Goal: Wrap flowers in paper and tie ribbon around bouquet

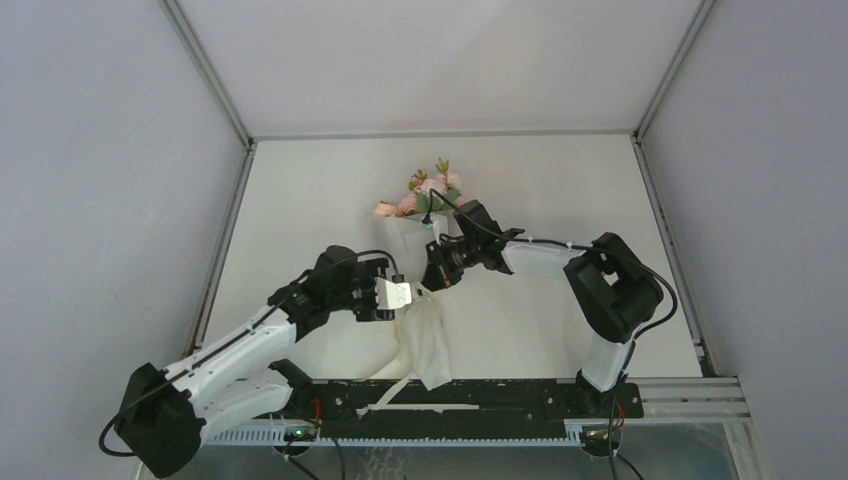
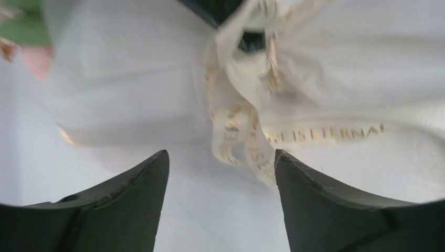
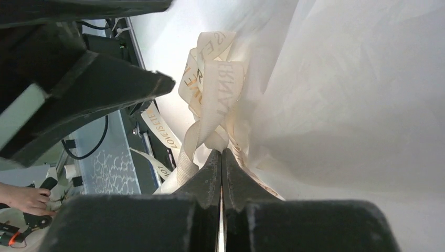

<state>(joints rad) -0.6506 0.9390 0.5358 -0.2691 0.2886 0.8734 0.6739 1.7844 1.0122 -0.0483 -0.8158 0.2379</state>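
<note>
Now gripping ribbon round bouquet on desk.
Pinching with right fingers from 3 o'clock; left fingers spread at 9 o'clock; flowers toward 12.

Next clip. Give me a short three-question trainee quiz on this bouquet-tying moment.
1. True or false: the left hand is open.
2. What does the shut right hand pinch? A the ribbon, B a flower stem, C nothing.
3. Fill in: in the top view the flowers stick out of the paper at its ___ end (near or far).
Key: 1 true; 2 A; 3 far.
</note>
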